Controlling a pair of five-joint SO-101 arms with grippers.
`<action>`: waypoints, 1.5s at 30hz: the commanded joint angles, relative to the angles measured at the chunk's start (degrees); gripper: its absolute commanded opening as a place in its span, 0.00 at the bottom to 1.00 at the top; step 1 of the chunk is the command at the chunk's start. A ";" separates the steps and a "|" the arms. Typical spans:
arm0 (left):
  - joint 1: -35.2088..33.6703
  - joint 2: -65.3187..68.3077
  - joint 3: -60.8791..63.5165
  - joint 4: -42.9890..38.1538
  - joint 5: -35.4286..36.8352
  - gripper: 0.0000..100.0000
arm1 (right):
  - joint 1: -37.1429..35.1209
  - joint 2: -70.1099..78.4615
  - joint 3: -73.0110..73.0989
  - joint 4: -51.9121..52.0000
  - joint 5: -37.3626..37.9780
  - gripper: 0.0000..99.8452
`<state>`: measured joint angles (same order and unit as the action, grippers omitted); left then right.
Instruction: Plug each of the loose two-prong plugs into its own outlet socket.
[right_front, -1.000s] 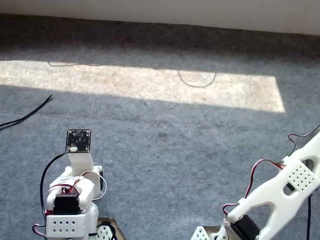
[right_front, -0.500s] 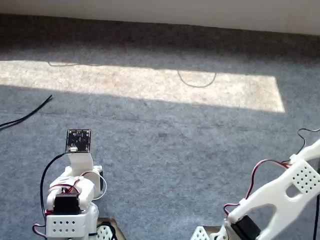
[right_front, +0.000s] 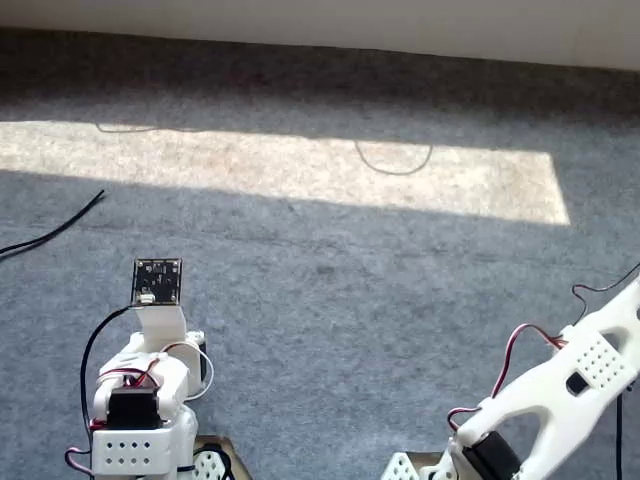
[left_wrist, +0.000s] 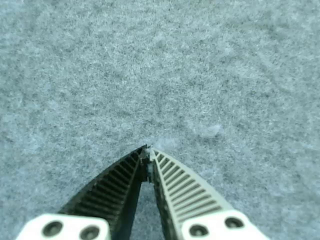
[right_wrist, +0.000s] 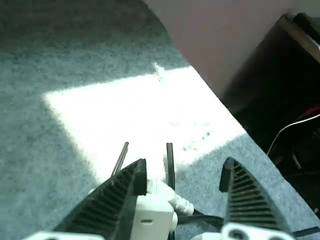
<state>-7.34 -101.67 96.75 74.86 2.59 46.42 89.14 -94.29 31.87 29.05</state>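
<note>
Pinch the white plug by its fat body, not the thin prongs; seems light and hard. Sits inside the wide-open right pincer, just beside one side. Left pincer closed, empty.

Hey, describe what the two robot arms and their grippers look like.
The left arm and right arm are white plastic with black motors, dot-perforated panels and red, white and black wires. The left carries a small dark circuit board. The left gripper has ribbed, tapered fingers, one black, one pale; the right gripper is ribbed too.
</note>
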 joint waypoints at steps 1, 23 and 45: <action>0.92 0.04 0.22 0.00 -0.35 0.01 | -1.54 0.92 -4.62 -11.65 2.02 0.24; 0.92 0.04 0.22 0.00 -0.35 0.01 | -2.68 -26.77 11.74 58.95 14.68 0.24; 0.92 0.04 0.22 0.00 -0.35 0.01 | 15.87 -11.91 26.42 -5.76 24.53 0.24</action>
<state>-7.34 -101.67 96.75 74.86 2.59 61.80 73.49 -67.91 32.04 50.07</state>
